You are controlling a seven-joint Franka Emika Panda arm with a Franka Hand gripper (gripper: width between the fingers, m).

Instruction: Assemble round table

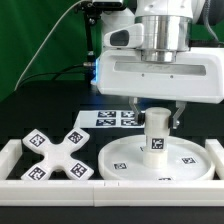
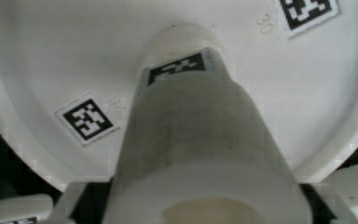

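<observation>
The white round disc (image 1: 158, 160) lies flat on the table at the exterior view's right. The short cylindrical leg (image 1: 156, 133) stands upright on the disc's middle. My gripper (image 1: 157, 115) is shut on the leg's top end, fingers on either side. In the wrist view the leg (image 2: 197, 130) runs from between my fingers down to the disc (image 2: 87, 60), tags showing on both. The X-shaped cross base (image 1: 58, 153) lies flat at the exterior view's left, apart from the disc.
The marker board (image 1: 112, 119) lies behind the disc. A white raised rail (image 1: 60, 192) borders the front and sides of the work area. Dark table surface lies behind.
</observation>
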